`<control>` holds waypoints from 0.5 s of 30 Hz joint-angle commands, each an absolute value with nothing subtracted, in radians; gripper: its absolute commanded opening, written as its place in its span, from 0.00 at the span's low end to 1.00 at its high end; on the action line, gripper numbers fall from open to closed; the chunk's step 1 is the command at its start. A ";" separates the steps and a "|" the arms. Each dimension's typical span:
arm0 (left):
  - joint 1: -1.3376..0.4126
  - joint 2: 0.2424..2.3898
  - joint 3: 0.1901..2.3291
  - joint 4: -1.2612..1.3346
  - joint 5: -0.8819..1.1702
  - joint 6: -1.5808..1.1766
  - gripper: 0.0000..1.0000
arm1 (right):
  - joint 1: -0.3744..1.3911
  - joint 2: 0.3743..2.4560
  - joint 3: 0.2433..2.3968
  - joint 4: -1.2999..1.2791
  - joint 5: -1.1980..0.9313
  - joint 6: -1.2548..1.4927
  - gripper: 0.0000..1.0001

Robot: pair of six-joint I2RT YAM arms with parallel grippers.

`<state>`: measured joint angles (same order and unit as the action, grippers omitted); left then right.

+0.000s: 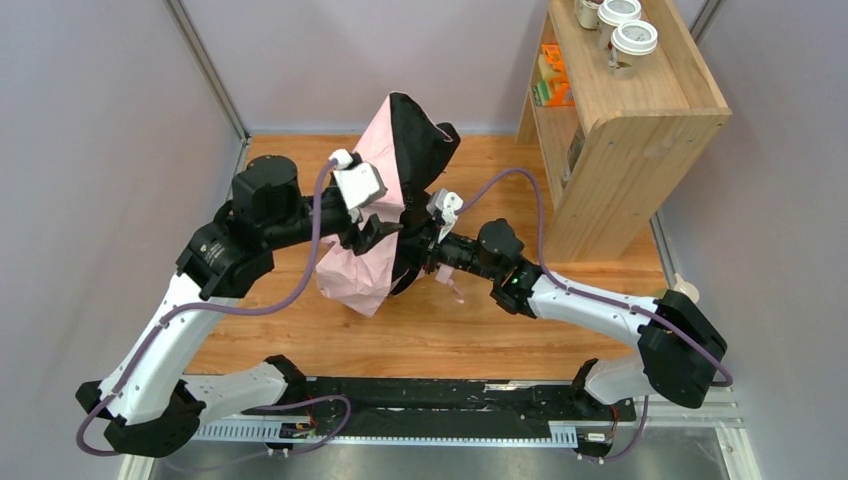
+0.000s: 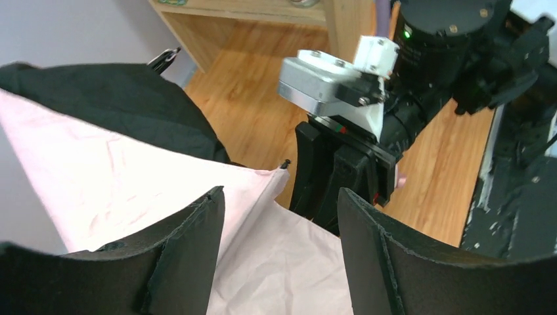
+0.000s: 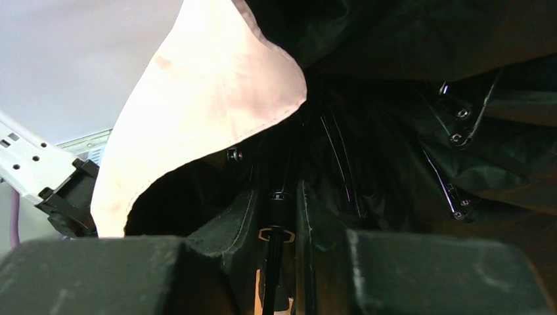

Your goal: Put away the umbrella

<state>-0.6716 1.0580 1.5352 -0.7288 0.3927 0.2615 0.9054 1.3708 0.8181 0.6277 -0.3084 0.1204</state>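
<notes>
The umbrella [image 1: 360, 255] is half folded in the middle of the wooden table, pale pink canopy outside, black lining [image 1: 420, 140] showing at the back. My right gripper [image 1: 428, 250] reaches under the canopy from the right. In the right wrist view it [image 3: 276, 207] is shut on the thin black shaft [image 3: 274, 246], with the ribs and lining above. A bit of pink wrist loop [image 1: 455, 288] hangs below it. My left gripper [image 1: 372, 232] is open against the pink fabric [image 2: 131, 190]. In the left wrist view its fingers [image 2: 190, 256] straddle a fold of canopy and are closing.
A wooden shelf unit [image 1: 620, 130] stands at the back right, with lidded cups [image 1: 632, 40] on top and coloured items on a shelf. Grey walls close both sides. My right arm's wrist [image 2: 341, 92] sits very near my left gripper.
</notes>
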 commanded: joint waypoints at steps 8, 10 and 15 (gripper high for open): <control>-0.755 1.094 1.460 -0.652 0.210 0.529 0.32 | 0.896 1.356 0.896 0.729 -0.356 0.161 0.00; -0.758 1.068 1.453 -0.629 0.199 0.512 0.14 | 0.890 1.362 0.893 0.727 -0.333 0.173 0.00; -0.762 0.909 1.378 -0.554 0.290 0.375 0.00 | 0.851 1.399 0.887 0.765 -0.311 0.273 0.00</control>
<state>-0.7544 1.0565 1.4128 -0.6579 0.2359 0.4618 0.8845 1.3811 0.8394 0.6315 -0.3485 0.1913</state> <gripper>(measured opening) 0.012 0.215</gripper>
